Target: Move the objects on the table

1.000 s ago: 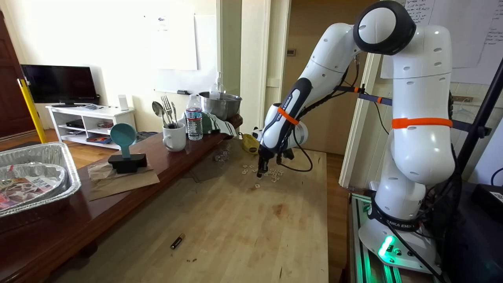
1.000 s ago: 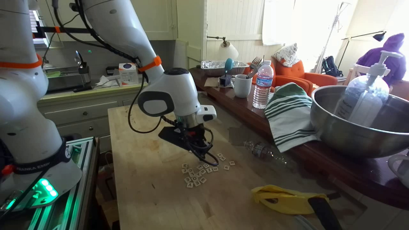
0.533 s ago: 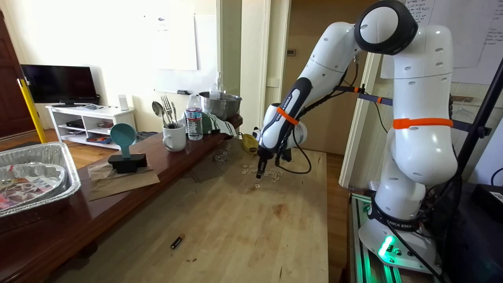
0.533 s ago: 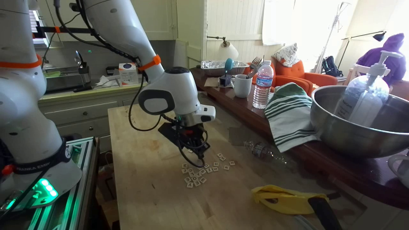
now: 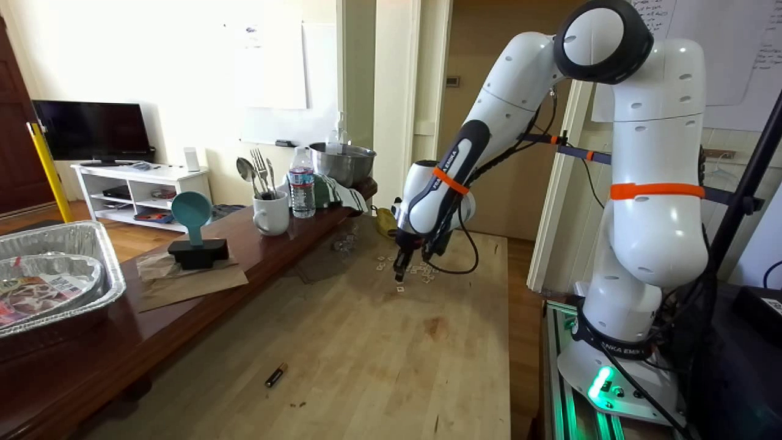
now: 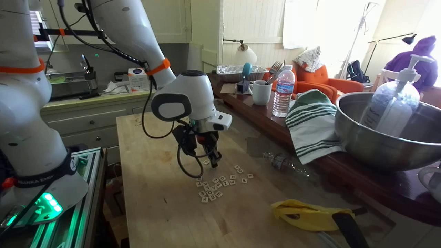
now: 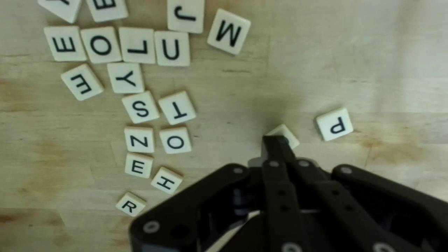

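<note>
The wood-grain table (image 5: pixel 366 354) also shows in an exterior view (image 6: pixel 165 220). Several white letter tiles (image 6: pixel 209 192) lie in a loose cluster; they also show in the wrist view (image 7: pixel 140 106). A P tile (image 7: pixel 335 125) lies apart from them, right of my fingertips. My gripper (image 7: pixel 274 140) points down with its fingers together, low over the table in both exterior views (image 5: pixel 399 276) (image 6: pixel 214 164). A tile (image 7: pixel 282 130) shows partly behind the fingertips, its letter mostly covered. I cannot tell whether they touch it. A battery (image 5: pixel 276 374) lies at the other end.
A yellow pouch (image 6: pixel 306 216) and a clear plastic bottle (image 6: pixel 284 164) lie on the table. A raised dark wood ledge (image 5: pixel 256 269) runs along the table, carrying a mug (image 5: pixel 271 214), a water bottle (image 5: pixel 302 186), a towel and a steel bowl (image 6: pixel 389 148).
My wrist has turned and the fingers point more steeply down. The fingertips have shifted slightly toward the P tile, uncovering more of the cluster. The tiles in view have not moved.
</note>
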Available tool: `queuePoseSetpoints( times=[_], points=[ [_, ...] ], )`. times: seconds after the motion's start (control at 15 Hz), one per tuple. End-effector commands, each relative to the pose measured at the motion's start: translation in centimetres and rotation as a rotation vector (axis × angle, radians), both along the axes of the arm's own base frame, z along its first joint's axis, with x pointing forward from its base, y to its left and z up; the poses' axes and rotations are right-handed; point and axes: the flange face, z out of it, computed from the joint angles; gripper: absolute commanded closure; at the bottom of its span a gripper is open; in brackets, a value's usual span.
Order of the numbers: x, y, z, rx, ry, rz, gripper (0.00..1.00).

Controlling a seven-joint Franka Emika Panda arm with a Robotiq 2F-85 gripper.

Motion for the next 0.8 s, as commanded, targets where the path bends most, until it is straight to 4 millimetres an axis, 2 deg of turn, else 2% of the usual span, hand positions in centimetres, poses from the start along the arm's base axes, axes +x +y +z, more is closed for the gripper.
queuePoseSetpoints(
  times=[0.0,0.73],
  points=[
    [-0.45,1.08,-0.98,0.038,0.084,-0.068,1.0],
    [0.02,1.3,-0.67,0.068,0.13,-0.212,1.0]
  ],
)
